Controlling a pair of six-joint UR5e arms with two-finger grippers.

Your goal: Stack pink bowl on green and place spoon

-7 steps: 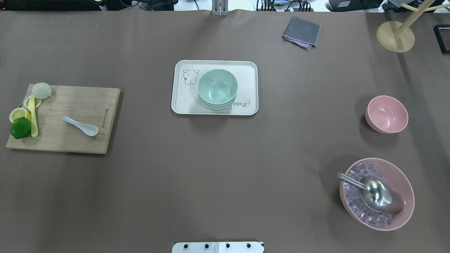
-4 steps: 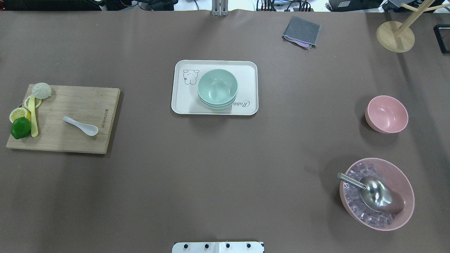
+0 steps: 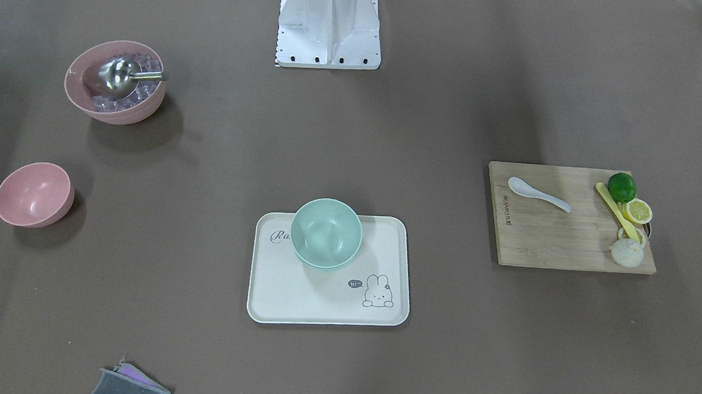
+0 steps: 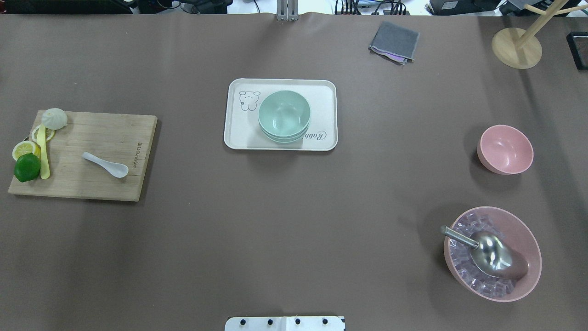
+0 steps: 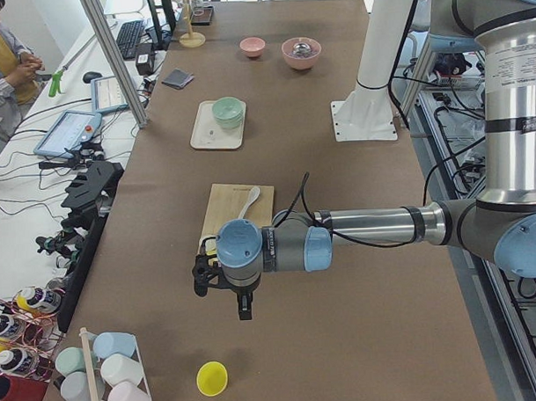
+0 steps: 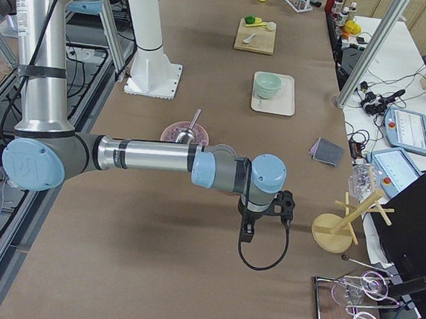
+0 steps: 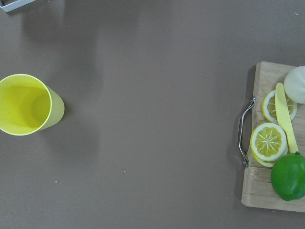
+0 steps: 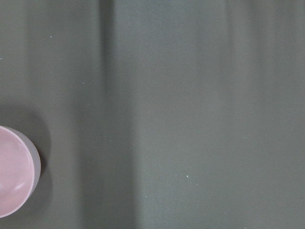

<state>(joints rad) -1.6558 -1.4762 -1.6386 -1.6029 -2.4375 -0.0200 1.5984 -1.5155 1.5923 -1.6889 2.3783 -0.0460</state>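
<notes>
Item 1: pink bowl (image 4: pixel 505 149), upright on tabletop (image 4: pixel 294 230), robot's right side, well apart from tray (image 4: pixel 236 135); not yet stacked. Judged light, rigid, smooth-walled, prob. slippery. Best taken by rim pinch, one finger inside, one outside, w/ modest force. Item 2: green bowls (image 4: pixel 284 115), nested, upright on tray at centre; target for item 1. Item 3: white spoon (image 4: pixel 104 164), laid flat on cutting board (image 4: pixel 92 133), robot's left side, near lime (image 4: pixel 26 167) & lemon slices (image 4: pixel 25 148); not yet placed. Judged small, stiff, glazed-looking, poss. fragile. To be gripped across handle at mid-length; low approach req'd, as it lies close to the board. Left fingers (image 5: pixel 243 307): held above tabletop between cutting board & yellow cup (image 5: pixel 212 377); open or closed cannot be told. Right fingers (image 6: pixel 244 233): held above bare tabletop beside pink bowl; state likewise cannot be told. Both task items are seen lying free, untouched.
</notes>
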